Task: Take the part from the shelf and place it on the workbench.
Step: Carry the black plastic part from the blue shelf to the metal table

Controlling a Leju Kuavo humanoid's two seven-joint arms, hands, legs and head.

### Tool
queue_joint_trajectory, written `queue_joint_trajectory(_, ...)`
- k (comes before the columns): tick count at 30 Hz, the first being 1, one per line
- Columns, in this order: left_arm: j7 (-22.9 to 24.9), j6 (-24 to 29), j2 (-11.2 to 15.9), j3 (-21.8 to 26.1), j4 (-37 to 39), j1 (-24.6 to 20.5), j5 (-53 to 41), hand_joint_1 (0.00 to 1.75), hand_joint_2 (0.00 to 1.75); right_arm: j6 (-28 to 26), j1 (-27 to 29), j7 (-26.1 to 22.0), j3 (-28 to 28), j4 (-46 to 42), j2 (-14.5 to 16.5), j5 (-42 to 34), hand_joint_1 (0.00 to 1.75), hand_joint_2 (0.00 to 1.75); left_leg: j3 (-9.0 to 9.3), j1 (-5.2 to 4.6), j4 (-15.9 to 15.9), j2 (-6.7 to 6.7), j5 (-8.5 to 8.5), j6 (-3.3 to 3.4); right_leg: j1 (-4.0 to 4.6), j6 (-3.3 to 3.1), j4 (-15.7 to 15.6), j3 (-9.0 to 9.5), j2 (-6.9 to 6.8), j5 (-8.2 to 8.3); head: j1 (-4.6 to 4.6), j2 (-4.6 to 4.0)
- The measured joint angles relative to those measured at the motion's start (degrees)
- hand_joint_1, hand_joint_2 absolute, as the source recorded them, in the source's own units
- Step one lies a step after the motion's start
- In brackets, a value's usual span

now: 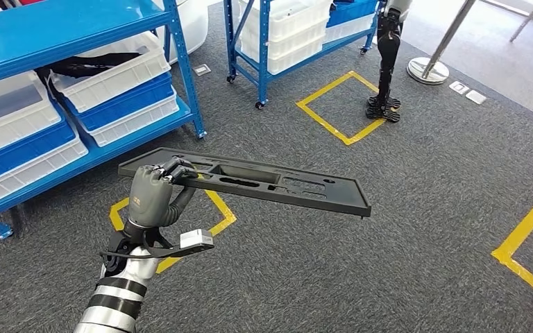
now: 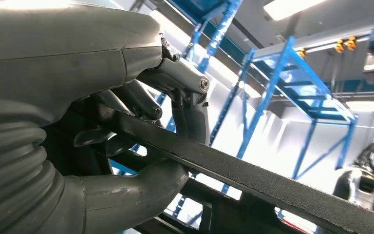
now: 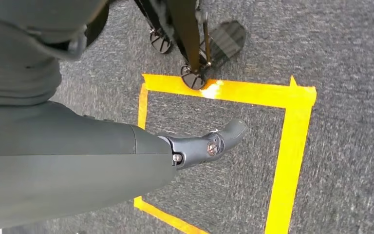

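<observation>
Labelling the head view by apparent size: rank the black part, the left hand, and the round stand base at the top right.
1. black part
2. left hand
3. round stand base, which stands farther away, so its true size is unsure.

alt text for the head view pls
The robot's left hand holds a long flat black part by one end, level above grey carpet. Blue shelves with white bins stand behind; yellow tape squares mark the floor.

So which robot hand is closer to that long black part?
Left. The left robot hand grips the long black part at one end, holding it out over the carpet. The right robot hand hangs low over a yellow tape square on the floor, touching nothing.
</observation>
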Motion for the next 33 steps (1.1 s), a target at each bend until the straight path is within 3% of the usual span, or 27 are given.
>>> queue_joint_trajectory(2,0.0,0.0,0.0,0.1,0.0,-0.2,0.0,1.75,1.75,0.0,-0.1,0.0,0.0,0.0,-0.1,0.1,0.00,0.00,0.20,-0.43,0.0,1.07,-0.23,-0.57,0.39,-0.54,-4.6,2.69,-1.86,1.24,-0.13,0.00)
queue_joint_trajectory(4,0.0,0.0,0.0,0.1,0.1,-0.3,0.0,1.75,1.75,0.1,-0.1,-0.1,0.0,0.0,-0.1,0.2,0.00,0.00,0.49,-0.58,-0.1,2.22,-0.35,-1.18,0.67,-1.38,-4.8,2.52,-0.95,1.47,-0.26,0.00)
queue_joint_trajectory(5,0.0,0.0,0.0,0.1,0.1,-0.4,0.0,1.75,1.75,0.1,-0.1,-0.1,-0.1,0.0,-0.1,0.3,0.00,0.00,0.57,-0.45,0.0,2.27,-0.51,-1.53,0.42,-1.76,-4.9,2.47,-0.25,1.61,-0.28,0.00)
queue_joint_trajectory(7,0.0,0.0,0.1,0.3,0.1,-0.4,0.2,1.75,1.75,0.1,0.0,0.0,-0.2,0.0,0.1,0.4,0.00,0.00,-0.31,-0.14,2.4,0.03,-2.41,-2.05,-0.12,-2.62,-5.1,2.52,1.08,1.86,-0.46,0.00)
queue_joint_trajectory(9,0.0,0.0,0.2,0.6,0.2,-0.4,0.5,1.75,1.75,0.1,0.0,0.1,-0.3,0.0,0.2,0.4,0.00,0.00,-3.51,0.00,9.4,-3.16,-6.41,-2.25,-0.24,-3.25,-5.2,2.55,2.40,1.93,-0.73,0.00)
queue_joint_trajectory(11,0.0,0.0,0.4,0.8,0.4,-0.1,0.9,1.75,1.75,0.1,-0.1,0.2,-0.6,0.0,0.3,0.3,0.00,0.00,-6.87,0.00,16.0,-4.08,-8.85,-2.34,-0.10,-3.46,-5.2,2.56,3.96,1.94,-0.83,0.00)
queue_joint_trajectory(12,0.0,0.0,0.5,0.9,0.6,-0.1,1.1,1.75,1.75,0.2,-0.1,0.2,-0.8,0.0,0.3,0.3,0.00,0.00,-7.34,0.03,16.5,-4.15,-8.31,-2.32,-0.07,-3.45,-5.1,2.60,4.79,1.93,-0.81,0.00)
queue_joint_trajectory(13,0.0,0.0,0.5,0.9,0.7,-0.1,1.3,1.75,1.75,0.4,0.0,0.1,-0.9,0.0,0.4,0.3,0.00,0.00,-6.69,0.10,14.8,-4.28,-6.66,-2.30,-0.09,-3.44,-5.0,2.66,5.63,1.93,-0.81,0.00)
queue_joint_trajectory(15,0.0,0.0,0.6,0.9,0.9,-0.4,1.9,1.75,1.75,1.0,-0.1,-0.3,-1.2,0.0,0.5,0.2,0.00,0.00,-3.26,0.52,7.3,-6.14,-2.32,-2.26,-0.13,-3.34,-4.7,2.67,7.23,1.88,-0.81,0.00)
queue_joint_trajectory(16,0.0,0.0,0.6,0.9,0.9,-0.6,2.1,1.75,1.75,1.2,-0.2,-0.4,-1.3,0.0,0.5,0.2,0.00,0.00,-1.76,0.73,4.0,-7.31,-0.99,-2.30,-0.06,-3.15,-4.5,2.48,7.94,1.85,-0.78,0.00)
queue_joint_trajectory(18,0.0,0.0,0.6,0.9,1.0,-0.8,2.3,1.75,1.75,1.3,-0.3,-0.6,-1.5,0.0,0.5,0.2,0.00,0.00,-0.65,0.69,1.3,-8.51,-0.47,-2.16,-0.09,-2.43,-4.4,1.89,9.11,1.98,-0.75,0.00)
queue_joint_trajectory(20,0.0,0.0,0.5,0.9,1.2,-1.3,2.3,1.75,1.75,1.4,-0.1,-0.8,-1.6,0.0,0.5,0.1,0.00,0.00,-0.59,0.48,0.9,-7.31,-0.24,-1.49,-0.31,-1.52,-4.6,1.28,9.79,2.26,-0.76,0.00)
queue_joint_trajectory(22,0.0,0.0,0.4,0.9,1.4,-2.0,2.3,1.75,1.75,1.5,-0.1,-0.9,-1.8,0.0,0.5,0.1,0.00,0.00,-0.42,0.55,0.4,-6.04,0.18,-0.60,-0.15,-1.27,-2.7,-0.09,7.43,1.48,-0.57,0.00)
queue_joint_trajectory(24,0.1,0.0,0.3,0.9,1.6,-2.5,2.3,1.75,1.75,1.8,-0.4,-0.9,-1.9,0.0,0.6,0.1,0.00,0.00,-0.34,0.40,0.3,-4.58,0.27,-0.08,-0.03,-1.65,3.8,-3.54,4.11,-1.26,-0.28,0.00)
queue_joint_trajectory(26,0.1,0.0,0.3,0.9,2.0,-2.7,2.3,1.75,1.75,1.9,-0.8,-0.9,-1.9,0.0,0.7,0.4,0.00,0.00,-0.36,0.20,0.3,-2.89,0.18,0.08,-0.12,-1.63,11.1,-7.24,3.18,-3.64,-0.15,0.00)
queue_joint_trajectory(27,0.0,0.0,0.3,0.9,2.2,-2.7,2.3,1.75,1.75,1.8,-0.8,-0.9,-1.9,0.0,0.7,0.5,0.00,0.00,-0.36,0.17,0.3,-2.14,0.12,0.07,-0.14,-1.33,12.0,-7.73,3.06,-3.69,-0.13,0.00)
queue_joint_trajectory(28,0.0,0.0,0.3,0.9,2.4,-2.7,2.4,1.75,1.75,1.8,-0.8,-0.9,-1.9,0.0,0.7,0.7,0.00,0.00,-0.35,0.17,0.3,-1.42,0.06,0.01,-0.16,-0.88,10.8,-7.05,2.83,-3.00,-0.11,0.00)
queue_joint_trajectory(29,0.0,0.0,0.3,1.0,2.6,-2.7,2.6,1.75,1.75,1.7,-0.8,-0.9,-1.9,0.0,0.6,0.8,0.00,0.00,-0.30,0.21,0.3,-0.78,-0.03,-0.11,-0.16,-0.40,7.2,-5.07,2.21,-1.69,-0.09,0.00)
queue_joint_trajectory(30,0.0,0.0,0.3,1.0,2.8,-2.8,2.7,1.75,1.75,1.7,-0.8,-0.9,-1.9,-0.1,0.6,0.9,0.00,0.00,-0.21,0.15,0.3,-0.20,-0.15,-0.31,-0.13,-0.12,2.7,-2.63,0.77,-0.37,-0.04,0.00)
queue_joint_trajectory(32,0.0,0.0,0.2,1.2,3.0,-3.0,2.9,1.75,1.75,1.7,-1.0,-0.9,-2.1,-0.1,0.6,1.1,0.00,0.00,0.01,-0.26,0.3,0.85,-0.48,-0.91,0.22,-0.27,-3.4,0.89,-1.65,1.47,-0.07,0.00)
queue_joint_trajectory(33,0.0,0.0,0.2,1.3,3.0,-3.1,2.8,1.75,1.75,1.7,-1.0,-0.9,-2.2,-0.2,0.6,1.2,0.00,0.00,0.17,-0.48,0.3,1.39,-0.63,-1.23,0.43,-0.64,-4.3,1.35,-2.09,1.72,-0.12,0.00)
